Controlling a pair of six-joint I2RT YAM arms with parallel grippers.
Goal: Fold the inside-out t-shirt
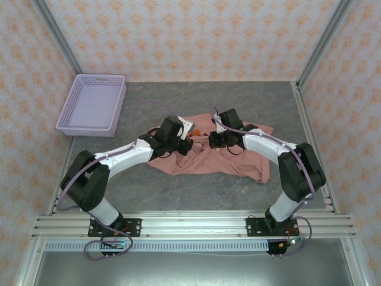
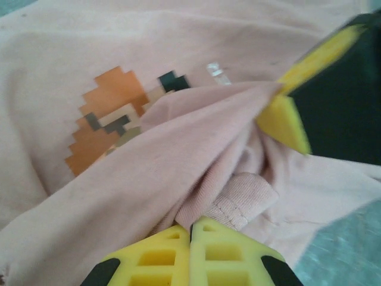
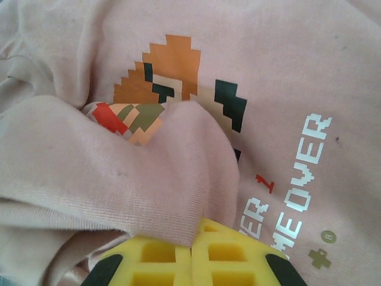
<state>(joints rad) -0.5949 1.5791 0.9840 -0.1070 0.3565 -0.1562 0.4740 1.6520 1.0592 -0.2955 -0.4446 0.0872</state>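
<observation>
The crumpled t-shirt (image 1: pixel 208 164) lies long from 9 to 3 o'clock on the table (image 1: pixel 238 101); left gripper (image 2: pixel 190 231) and right gripper (image 3: pixel 191 241) each pinch its cloth, jaws closed

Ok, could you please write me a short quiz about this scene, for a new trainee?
1. True or false: the left fingers are shut on the t-shirt.
2. Seen from above, the basket stands: A) at the far left, B) at the far right, C) on the t-shirt.
3. What colour are the right fingers at their tips?

Key: 1 true; 2 A; 3 yellow.
</observation>
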